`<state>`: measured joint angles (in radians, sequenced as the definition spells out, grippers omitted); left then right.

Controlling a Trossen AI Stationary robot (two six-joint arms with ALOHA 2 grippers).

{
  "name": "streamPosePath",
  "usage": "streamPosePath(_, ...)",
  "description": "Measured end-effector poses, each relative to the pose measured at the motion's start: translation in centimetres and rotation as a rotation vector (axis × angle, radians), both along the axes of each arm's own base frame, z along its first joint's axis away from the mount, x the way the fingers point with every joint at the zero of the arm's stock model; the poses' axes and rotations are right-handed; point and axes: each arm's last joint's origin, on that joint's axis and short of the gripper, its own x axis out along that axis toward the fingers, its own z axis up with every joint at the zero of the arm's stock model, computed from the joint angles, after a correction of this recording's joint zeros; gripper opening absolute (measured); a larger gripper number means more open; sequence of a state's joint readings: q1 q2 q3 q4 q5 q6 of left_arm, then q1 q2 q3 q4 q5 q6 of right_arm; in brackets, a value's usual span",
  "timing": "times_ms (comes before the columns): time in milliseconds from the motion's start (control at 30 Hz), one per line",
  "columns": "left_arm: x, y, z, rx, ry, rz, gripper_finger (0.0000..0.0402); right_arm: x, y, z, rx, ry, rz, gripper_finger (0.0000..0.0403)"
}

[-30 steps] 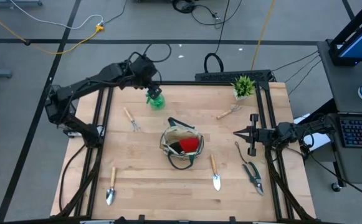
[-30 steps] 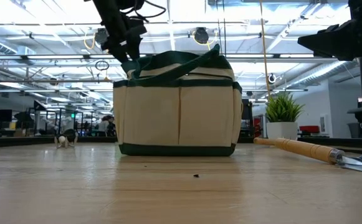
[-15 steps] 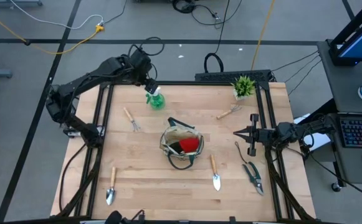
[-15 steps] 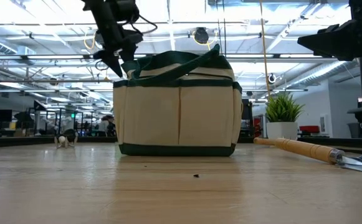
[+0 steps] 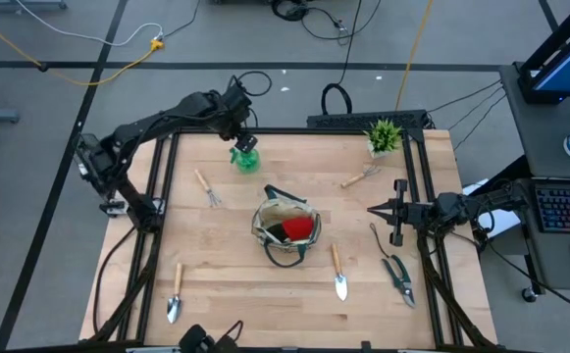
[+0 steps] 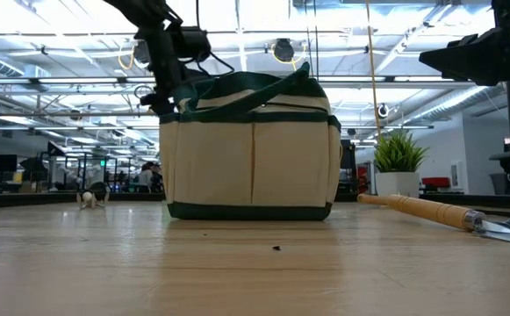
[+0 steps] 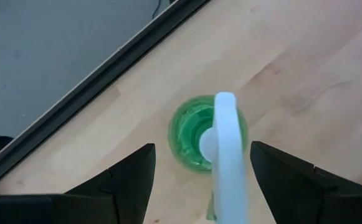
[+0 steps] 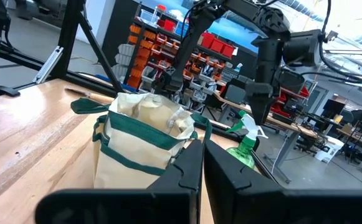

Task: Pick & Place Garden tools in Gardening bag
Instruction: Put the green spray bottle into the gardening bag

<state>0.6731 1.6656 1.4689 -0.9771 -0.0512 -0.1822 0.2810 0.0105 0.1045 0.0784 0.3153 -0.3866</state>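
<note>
The left hand (image 5: 242, 138) hangs over the far left part of the desk (image 5: 235, 279), its fingers (image 7: 126, 180) spread on either side of the green spray bottle (image 7: 209, 132) and pointing straight down at its white trigger head; they are not touching it, which suits a top-down approach in which the fingers drop around the neck before squeezing. The bottle stands upright near the far edge, just inside the dark frame rail (image 7: 100, 81), so there is room for one finger on each side. Toward the middle of the desk sits the gardening bag (image 5: 285, 231), mouth up and held open by its stiff rim, with the red-black glove (image 5: 297, 228) already inside. The other tools lie flat around it, well apart, each with free space for a grasp: a rake (image 5: 206, 186) to the left, another rake (image 5: 360, 177) at the far right, a trowel (image 5: 175, 296) at the near left, a second trowel (image 5: 338, 274) just near of the bag, and the pruning shears (image 5: 398, 276) at the near right. The right hand (image 5: 374, 209) waits at the right edge, fingers pressed together and holding nothing, clear of the bag. The potted plant (image 5: 384, 135) stands in the far right corner.
</note>
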Motion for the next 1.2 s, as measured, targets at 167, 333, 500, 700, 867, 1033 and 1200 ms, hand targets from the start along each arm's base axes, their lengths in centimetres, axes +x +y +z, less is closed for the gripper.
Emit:
streamPosePath(167, 0.1, 0.1, -0.6, -0.024, 0.024, -0.006, 0.0267, 0.0, 0.0, 0.0, 0.000, 0.000, 0.000, 0.0009)
streamPosePath(333, -0.3, -0.2, -0.7, -0.046, 0.074, -0.046, 0.0267, 0.0, 0.0, 0.0, 0.000, 0.000, -0.001, 0.0009)
streamPosePath(500, -0.4, -0.5, -0.8, -0.058, 0.098, -0.072, 0.0267, 0.0, 0.0, 0.0, 0.000, 0.000, -0.001, 0.0009)
streamPosePath(700, 0.5, -1.0, -1.5, -0.074, 0.103, -0.127, 0.0266, 0.0, 0.0, 0.0, 0.000, 0.000, -0.001, 0.0009)
streamPosePath(867, 1.5, -1.1, -2.8, -0.092, 0.131, -0.154, 0.0266, 0.0, 0.0, 0.0, 0.000, 0.000, -0.001, 0.0009)
streamPosePath(1033, 1.9, -0.9, -3.6, -0.103, 0.156, -0.178, 0.0266, 0.0, 0.0, 0.0, 0.000, 0.000, -0.001, 0.0009)
streamPosePath(1200, 2.0, -1.0, -3.5, -0.095, 0.147, -0.179, 0.0230, 0.0, 0.0, 0.0, 0.000, 0.000, -0.001, 0.0009)
